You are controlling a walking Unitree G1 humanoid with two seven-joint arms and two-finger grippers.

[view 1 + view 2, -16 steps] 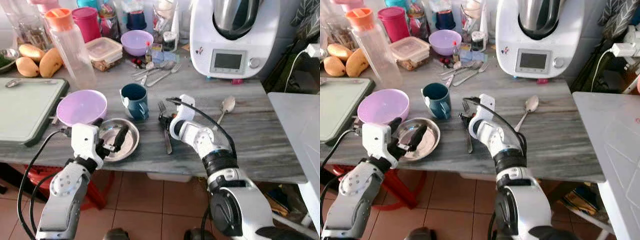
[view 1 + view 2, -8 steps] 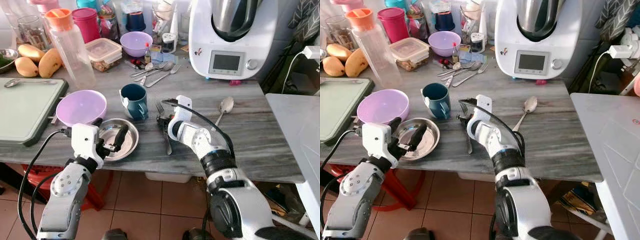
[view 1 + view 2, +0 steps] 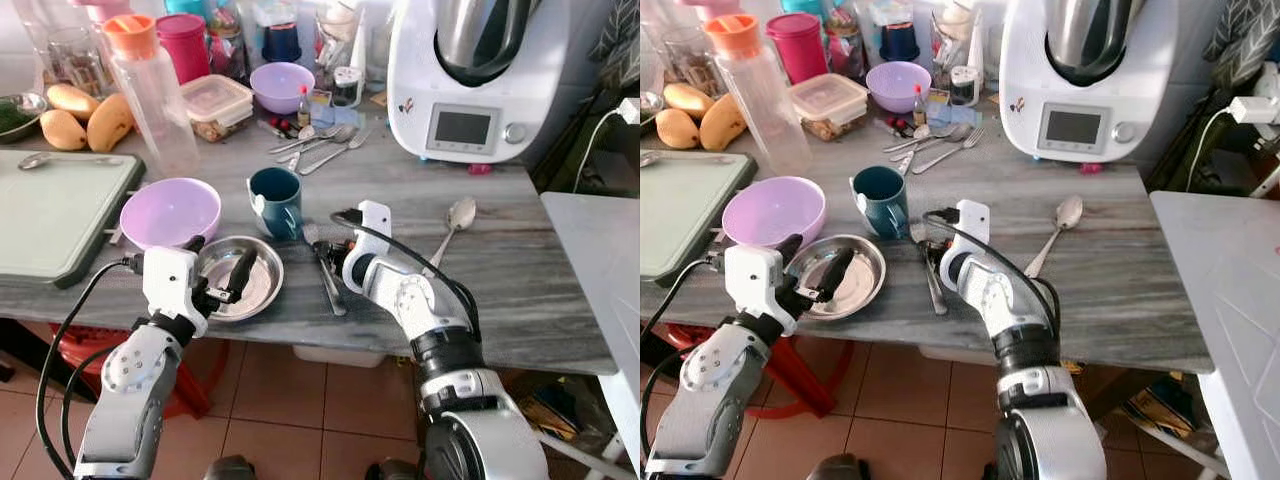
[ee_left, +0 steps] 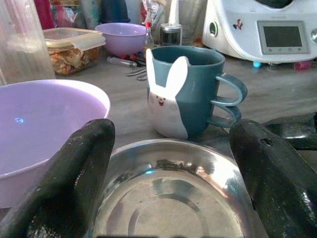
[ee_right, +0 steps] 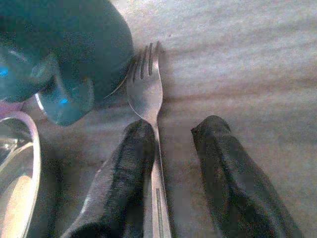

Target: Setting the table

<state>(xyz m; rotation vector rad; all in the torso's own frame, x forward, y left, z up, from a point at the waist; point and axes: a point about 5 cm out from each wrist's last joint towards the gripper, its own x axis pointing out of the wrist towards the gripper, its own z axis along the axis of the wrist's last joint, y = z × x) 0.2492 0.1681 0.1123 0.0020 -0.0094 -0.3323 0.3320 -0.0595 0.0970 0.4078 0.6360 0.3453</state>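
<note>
A steel plate [image 3: 255,285] sits near the table's front edge, with a lilac bowl [image 3: 170,212] behind it to the left and a teal rabbit mug [image 3: 275,198] behind it. My left gripper [image 3: 222,252] is open, held level above the plate. A fork [image 3: 328,280] lies slanted just right of the mug, tines toward it. My right gripper [image 5: 176,126] is open and low over the fork [image 5: 143,84], one finger [image 5: 124,168] lying along its handle. A spoon [image 3: 452,225] rests further right.
A green cutting board [image 3: 55,210] lies at the left. A white food processor [image 3: 470,70] stands at the back right. A clear bottle [image 3: 150,95], containers, mangoes, a small lilac bowl [image 3: 282,85] and loose cutlery [image 3: 320,145] crowd the back. A white table [image 3: 600,260] adjoins on the right.
The view has shifted a little. The fork now lies more slanted, its tines closer to the mug, and my right gripper has settled lower over it. The left gripper holds its place.
</note>
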